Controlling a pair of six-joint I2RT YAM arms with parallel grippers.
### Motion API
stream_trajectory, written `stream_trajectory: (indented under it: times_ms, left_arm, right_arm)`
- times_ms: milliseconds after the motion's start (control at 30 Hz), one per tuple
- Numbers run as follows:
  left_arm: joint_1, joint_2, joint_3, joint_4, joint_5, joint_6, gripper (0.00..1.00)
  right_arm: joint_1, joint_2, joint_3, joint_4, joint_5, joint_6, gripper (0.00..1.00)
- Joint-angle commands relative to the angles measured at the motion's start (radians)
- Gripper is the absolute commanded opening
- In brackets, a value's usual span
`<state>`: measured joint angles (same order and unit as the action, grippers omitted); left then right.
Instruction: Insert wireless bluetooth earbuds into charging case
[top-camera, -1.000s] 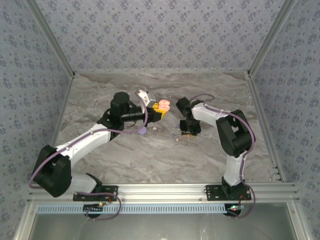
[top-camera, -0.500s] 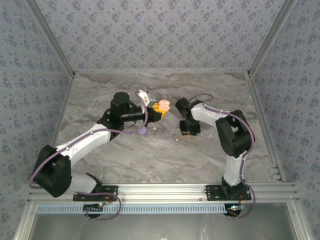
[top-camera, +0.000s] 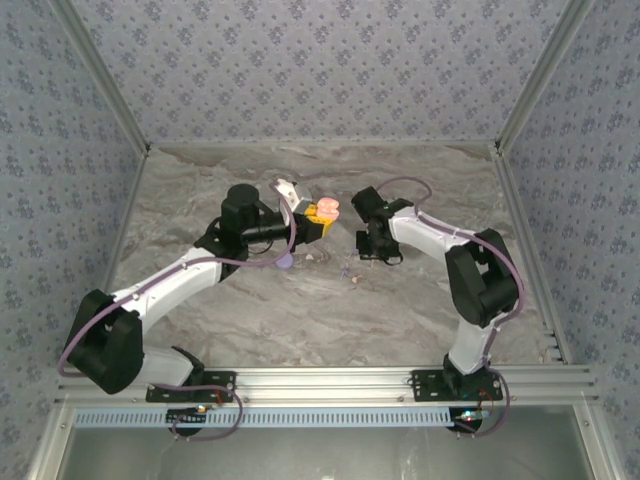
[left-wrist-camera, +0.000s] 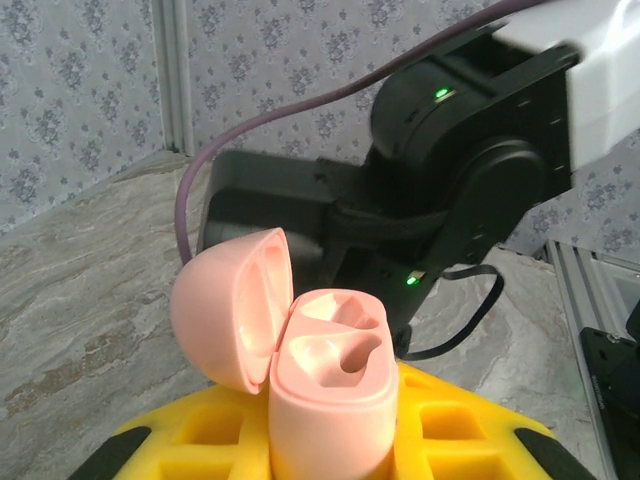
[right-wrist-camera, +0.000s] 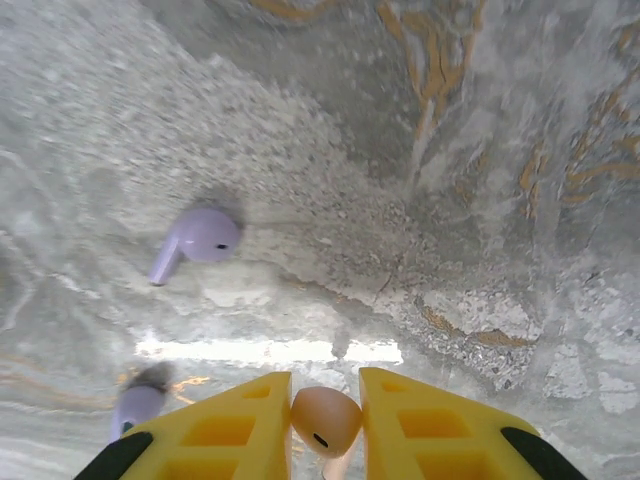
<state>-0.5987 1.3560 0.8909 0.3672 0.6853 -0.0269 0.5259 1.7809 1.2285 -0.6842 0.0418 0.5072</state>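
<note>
Nearest, a lilac earbud (right-wrist-camera: 195, 240) and a second lilac earbud (right-wrist-camera: 138, 407) lie loose on the marbled desk (right-wrist-camera: 480, 120). Above them, the right hand (right-wrist-camera: 323, 392) pinches a pinkish earbud (right-wrist-camera: 326, 420) between yellow fingers. Farther back, the left hand (top-camera: 320, 220) grips the pink charging case (left-wrist-camera: 330, 395), lid open and sockets empty, presented, it seems, to receive the earbud.

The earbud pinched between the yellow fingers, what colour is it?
The earbud is peachy pink; the right wrist view shows it best.
</note>
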Motion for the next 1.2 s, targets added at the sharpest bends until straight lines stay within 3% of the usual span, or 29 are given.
stream_trajectory:
  times_ms: [0, 533, 1167]
  left_arm:
    - [-0.007, 0.011, 0.010, 0.030, -0.024, 0.005, 0.22]
    - [-0.006, 0.041, -0.036, 0.147, -0.142, -0.082, 0.22]
    - [-0.060, 0.142, -0.040, 0.253, -0.193, -0.166, 0.22]
  right_arm:
    - [-0.006, -0.065, -0.020, 0.032, 0.021, -0.031, 0.23]
    - [-0.015, -0.310, 0.002, 0.078, 0.063, -0.114, 0.22]
    - [0.007, -0.405, 0.146, 0.130, -0.008, -0.207, 0.23]
